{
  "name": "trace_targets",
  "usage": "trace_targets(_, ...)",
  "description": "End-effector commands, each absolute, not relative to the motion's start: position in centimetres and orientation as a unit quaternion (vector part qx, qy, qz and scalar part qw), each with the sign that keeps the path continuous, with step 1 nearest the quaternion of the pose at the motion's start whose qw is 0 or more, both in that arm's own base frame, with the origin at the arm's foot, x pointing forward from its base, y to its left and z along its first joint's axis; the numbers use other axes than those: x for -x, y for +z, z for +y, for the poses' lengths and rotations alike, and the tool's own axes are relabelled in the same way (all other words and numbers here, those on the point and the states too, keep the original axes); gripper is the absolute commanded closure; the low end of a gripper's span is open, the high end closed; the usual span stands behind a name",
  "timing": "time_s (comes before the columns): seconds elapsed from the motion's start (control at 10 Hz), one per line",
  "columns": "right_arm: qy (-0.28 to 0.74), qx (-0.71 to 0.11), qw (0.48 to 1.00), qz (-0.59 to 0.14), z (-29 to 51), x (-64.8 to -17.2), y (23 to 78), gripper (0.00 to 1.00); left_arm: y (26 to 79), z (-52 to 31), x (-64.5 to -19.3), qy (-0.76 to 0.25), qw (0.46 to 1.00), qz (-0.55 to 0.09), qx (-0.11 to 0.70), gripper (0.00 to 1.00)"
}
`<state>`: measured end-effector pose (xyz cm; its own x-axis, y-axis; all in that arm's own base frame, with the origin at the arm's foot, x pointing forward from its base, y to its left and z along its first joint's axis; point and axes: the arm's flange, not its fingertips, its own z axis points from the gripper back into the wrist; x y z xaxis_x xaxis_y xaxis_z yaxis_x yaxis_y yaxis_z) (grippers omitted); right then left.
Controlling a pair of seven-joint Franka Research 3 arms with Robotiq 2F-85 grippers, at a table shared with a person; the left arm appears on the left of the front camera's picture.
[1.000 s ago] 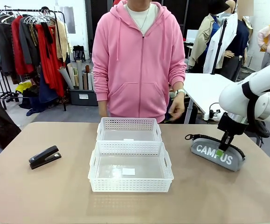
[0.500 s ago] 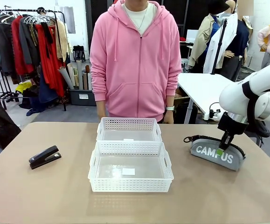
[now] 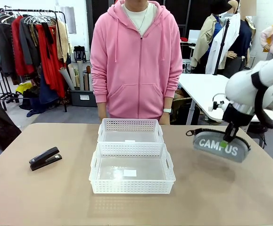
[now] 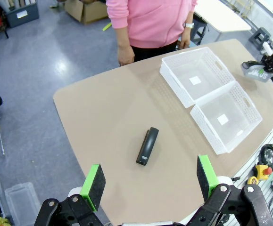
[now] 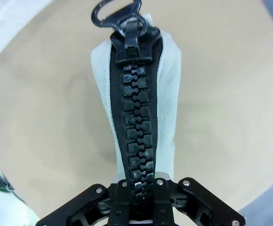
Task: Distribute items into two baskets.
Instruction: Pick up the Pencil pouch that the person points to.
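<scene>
Grey fabric pouch (image 3: 219, 148): right side of the front frame, white "CAMPUS" lettering facing the camera, black strap loop at its left end. It tilts down to the right and appears lifted just clear of the desk (image 3: 42, 197), well apart from both baskets.
Right end effector (image 3: 227, 140): clamped on the pouch's top edge at the black zip. In the wrist view the zip runs straight up the frame from between the fingers.
Left end effector (image 4: 149, 178): spread wide, green pads (image 4: 94, 182) far apart, gripping nothing, high above the desk.
Stapler (image 3: 45, 158): black, lying flat at the left of the front frame, well apart from the baskets.
Near basket (image 3: 131, 186): white lattice plastic, centre of the frame, small white label on its floor.
Far basket (image 3: 130, 125): just behind the near one, walls touching, with a label inside too.
Person (image 3: 136, 61): pink hoodie, standing at the desk's far edge behind the baskets, arms hanging down.
</scene>
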<state>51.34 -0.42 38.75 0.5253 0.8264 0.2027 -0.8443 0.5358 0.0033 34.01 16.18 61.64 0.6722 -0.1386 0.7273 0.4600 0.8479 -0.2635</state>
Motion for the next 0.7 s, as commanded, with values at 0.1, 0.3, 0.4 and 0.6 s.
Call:
trace_targets(0.1, 0.524, -0.055, 0.841, -0.123, -0.3, -50.2, 46.0, 1.00, 61.5, 16.2, -34.1, -0.176, 0.882, -0.375, 0.225, 0.00)
trace_targets(0.3, 0.565, -0.064, 0.812, -0.133, 0.8, -48.9, 50.4, 1.00, 61.5, 16.2, -34.1, -0.176, 0.882, -0.375, 0.225, 0.00)
trace_targets(0.4, 0.582, -0.056, 0.800, -0.137, 1.5, -48.1, 52.1, 1.00, 61.5, 16.2, -34.1, -0.176, 0.882, -0.375, 0.225, 0.00)
trace_targets(0.6, 0.601, -0.029, 0.785, -0.149, 2.5, -46.3, 55.1, 1.00, 61.5, 16.2, -34.1, -0.176, 0.882, -0.375, 0.225, 0.00)
